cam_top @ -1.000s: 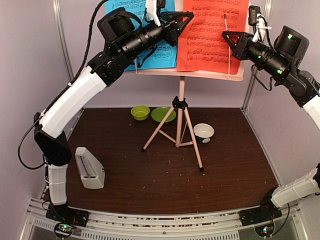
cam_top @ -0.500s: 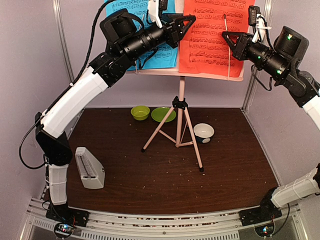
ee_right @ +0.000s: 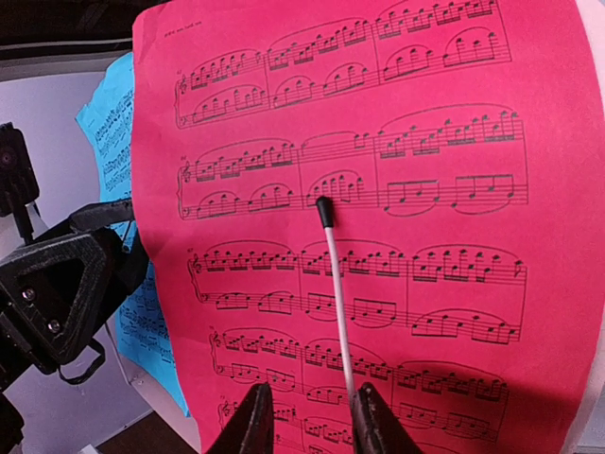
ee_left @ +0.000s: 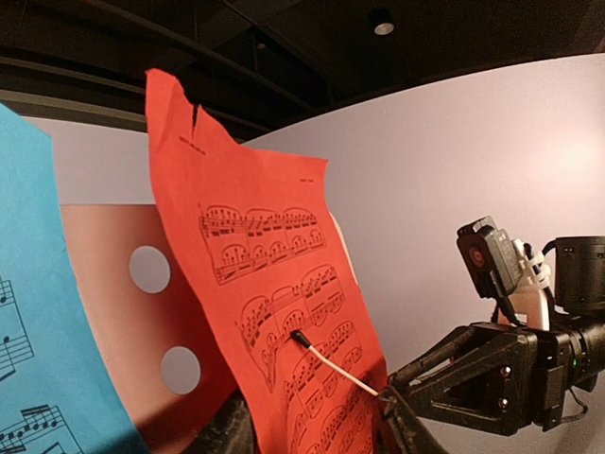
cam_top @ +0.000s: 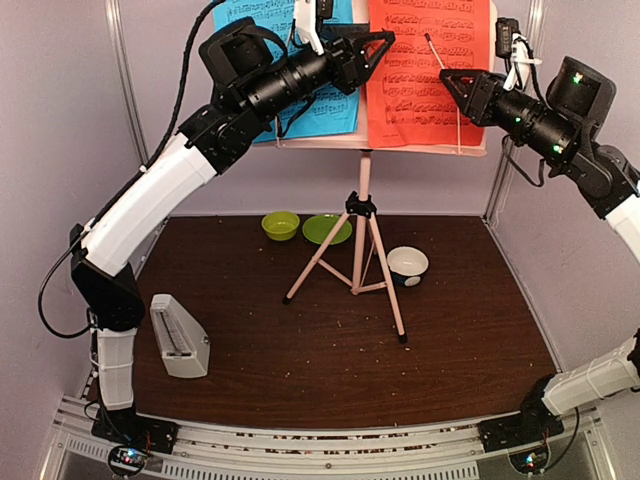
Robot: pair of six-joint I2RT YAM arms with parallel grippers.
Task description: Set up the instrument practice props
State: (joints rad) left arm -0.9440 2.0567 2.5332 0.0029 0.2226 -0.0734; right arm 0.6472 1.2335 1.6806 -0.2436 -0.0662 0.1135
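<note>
The pale pink music stand (cam_top: 362, 215) stands on tripod legs at mid table. On its desk are a blue page (cam_top: 335, 108) on the left and a red page (cam_top: 420, 70) on the right. My left gripper (cam_top: 380, 40) is at the red page's left edge. In the left wrist view its jaws stand apart with the red page (ee_left: 274, 284) between them. My right gripper (cam_top: 447, 80) is open in front of the red page (ee_right: 425, 284). The stand's thin white page-holding arm leans on the page against its right finger. The white metronome (cam_top: 180, 338) stands at the near left.
A green bowl (cam_top: 281, 225) and a green plate (cam_top: 326, 229) lie behind the tripod. A small white bowl with a dark base (cam_top: 407, 265) sits by its right leg. Walls and metal posts close in the back and sides.
The red page has shifted up and now hangs straighter. The page-holding arm has tilted, its top end leaning left. My right gripper has hardly moved.
</note>
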